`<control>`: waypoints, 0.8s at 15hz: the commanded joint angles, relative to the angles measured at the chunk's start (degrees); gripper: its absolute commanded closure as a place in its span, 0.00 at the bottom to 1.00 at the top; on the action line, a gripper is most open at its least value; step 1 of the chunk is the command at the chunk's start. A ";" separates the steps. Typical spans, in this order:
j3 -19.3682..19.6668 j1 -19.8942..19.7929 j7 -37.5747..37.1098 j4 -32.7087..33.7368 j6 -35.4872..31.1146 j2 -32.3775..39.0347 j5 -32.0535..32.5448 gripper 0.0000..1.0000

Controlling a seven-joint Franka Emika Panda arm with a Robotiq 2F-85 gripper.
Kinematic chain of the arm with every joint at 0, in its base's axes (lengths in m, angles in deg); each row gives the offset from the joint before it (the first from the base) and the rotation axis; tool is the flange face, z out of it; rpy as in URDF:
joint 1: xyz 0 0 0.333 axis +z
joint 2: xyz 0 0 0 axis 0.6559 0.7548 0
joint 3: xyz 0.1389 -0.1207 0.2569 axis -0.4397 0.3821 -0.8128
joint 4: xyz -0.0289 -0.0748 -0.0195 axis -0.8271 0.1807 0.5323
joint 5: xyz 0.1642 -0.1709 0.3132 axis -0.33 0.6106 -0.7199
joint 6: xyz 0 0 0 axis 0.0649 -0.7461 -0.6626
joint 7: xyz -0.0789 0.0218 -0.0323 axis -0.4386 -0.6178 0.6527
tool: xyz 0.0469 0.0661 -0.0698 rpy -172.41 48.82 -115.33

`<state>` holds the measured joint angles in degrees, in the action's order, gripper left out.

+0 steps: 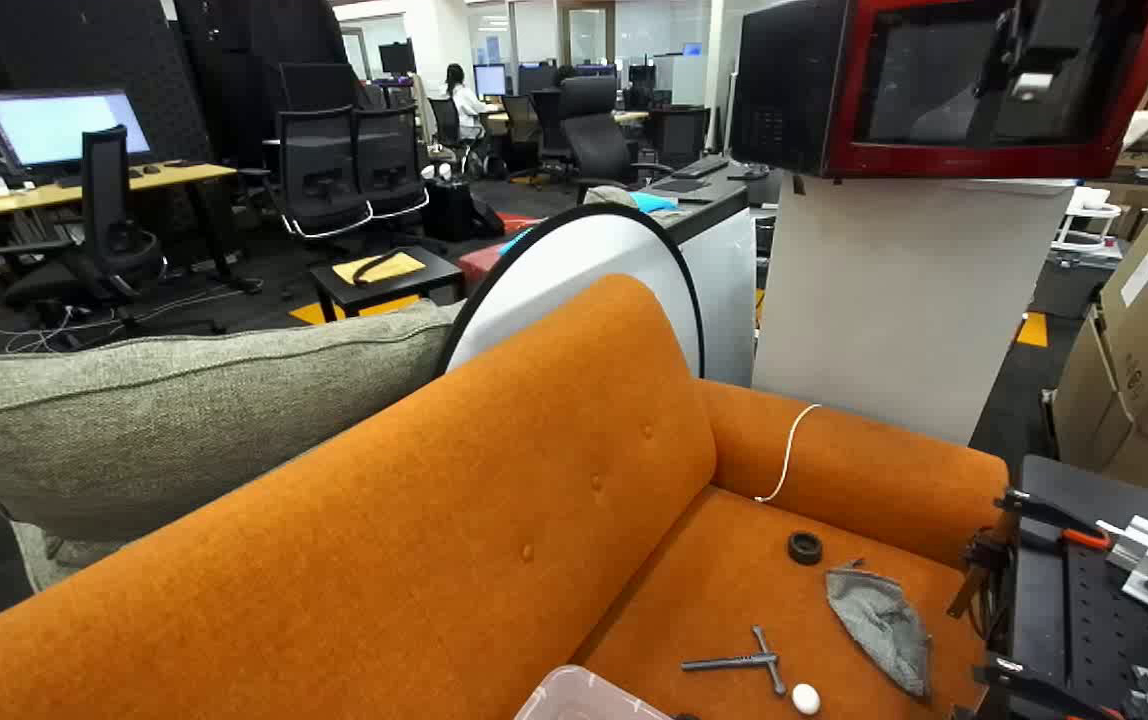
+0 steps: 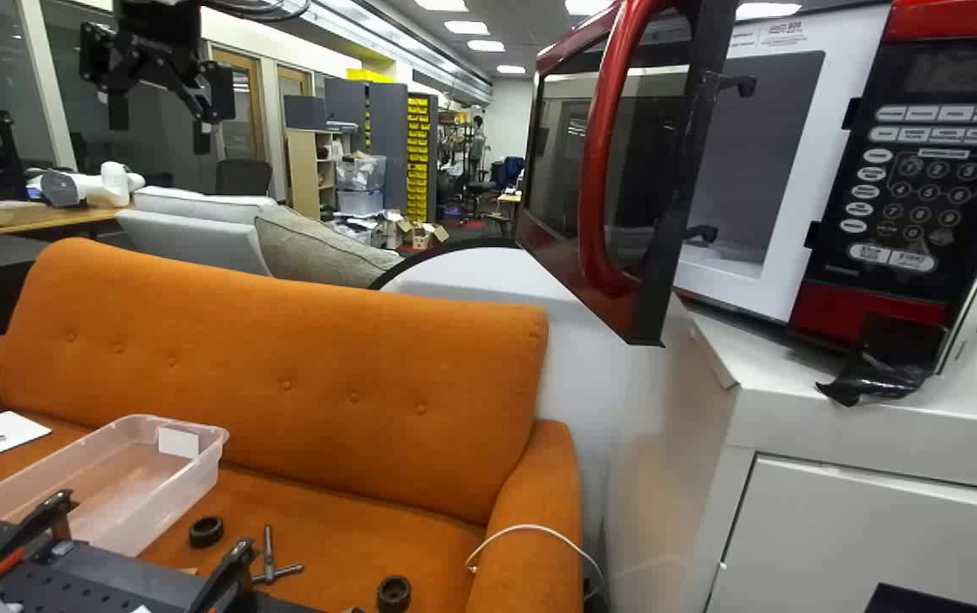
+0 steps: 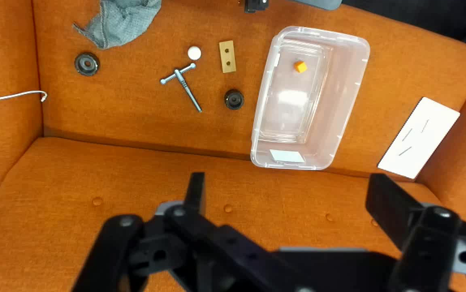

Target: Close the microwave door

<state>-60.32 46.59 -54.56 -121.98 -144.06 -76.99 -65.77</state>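
The red microwave shows its black keypad panel (image 2: 922,170) and bare interior in an exterior view. Its door (image 2: 561,162) is swung wide open, sticking out past the white pedestal, with the curved red handle (image 2: 597,153) on its outer face. The red-framed door front (image 1: 934,160) also shows in an exterior view. A dark shape overlaps its glass there; I cannot tell whether it is a reflection. My gripper (image 2: 159,128) hangs with fingers down above the sofa, well apart from the door. In the wrist view the gripper (image 3: 285,182) is open with nothing between its fingers.
An orange sofa (image 2: 301,323) lies under the gripper. A clear plastic bin (image 3: 257,121), a T-shaped tool (image 3: 188,91), a grey cloth (image 3: 125,22) and a notepad (image 3: 419,138) lie on it. A white pedestal (image 2: 880,511) bears the microwave. A black table (image 1: 1064,590) holds clamps.
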 commanded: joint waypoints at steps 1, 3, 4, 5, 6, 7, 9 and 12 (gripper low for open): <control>-0.55 -0.80 0.40 0.11 0.15 0.10 -0.38 0.00; -0.56 -0.80 0.40 0.11 0.15 0.10 -0.38 0.00; -0.55 -0.80 0.40 0.11 0.15 0.10 -0.38 0.00; -0.56 -0.80 0.40 0.11 0.15 0.10 -0.38 0.00; -0.56 -0.80 0.40 0.11 0.15 0.10 -0.38 0.00; -0.56 -0.80 0.40 0.11 0.15 0.10 -0.38 0.00; -0.63 -0.92 0.29 0.10 0.05 0.11 -0.17 0.00; -1.84 -2.85 -1.25 -0.95 -4.61 -0.38 3.37 0.00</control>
<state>-60.54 46.14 -54.62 -122.01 -144.72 -76.99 -64.77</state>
